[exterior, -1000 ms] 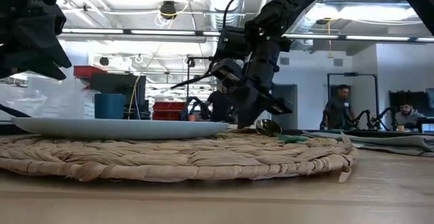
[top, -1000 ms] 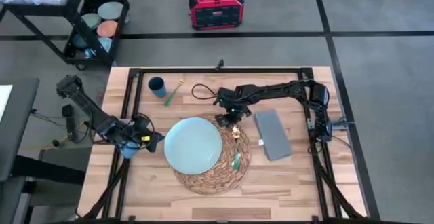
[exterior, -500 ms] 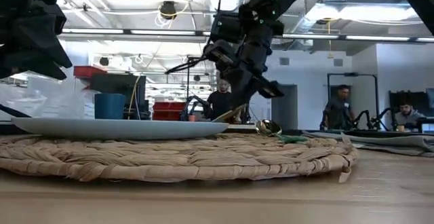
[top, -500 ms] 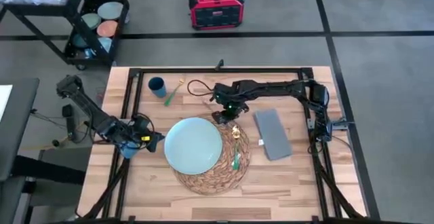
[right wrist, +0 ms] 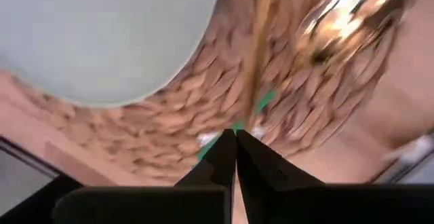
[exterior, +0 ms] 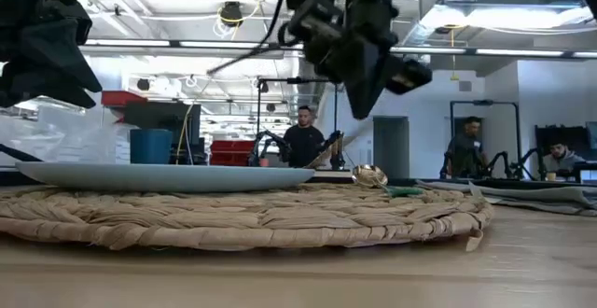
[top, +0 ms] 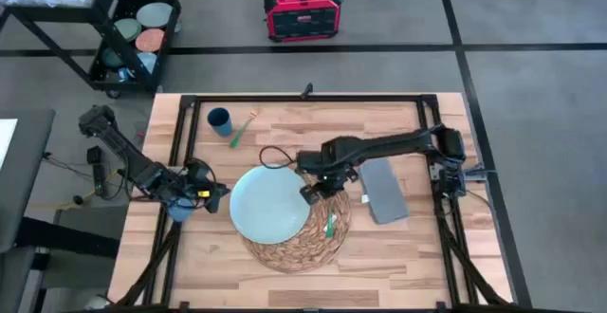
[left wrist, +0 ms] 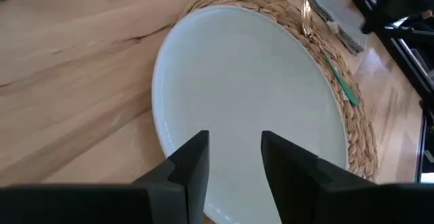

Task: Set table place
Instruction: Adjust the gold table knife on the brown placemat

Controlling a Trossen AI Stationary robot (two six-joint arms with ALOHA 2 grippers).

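Since half a second ago we see the right gripper [top: 315, 192] has swung from the far edge of the mat [top: 285, 252] to hang above its right part, just beside the plate [top: 269, 204]; its fingers are pressed together on a thin, stick-like utensil. Beneath it lies a green-handled spoon [top: 329, 220] on the mat. The grey napkin [top: 380, 189] lies just right of the mat. The left gripper [top: 216, 197] waits at the plate's left rim, fingers spread. Far back on the table [top: 398, 256] stand the blue cup [top: 219, 119] and another green-handled piece [top: 240, 129].
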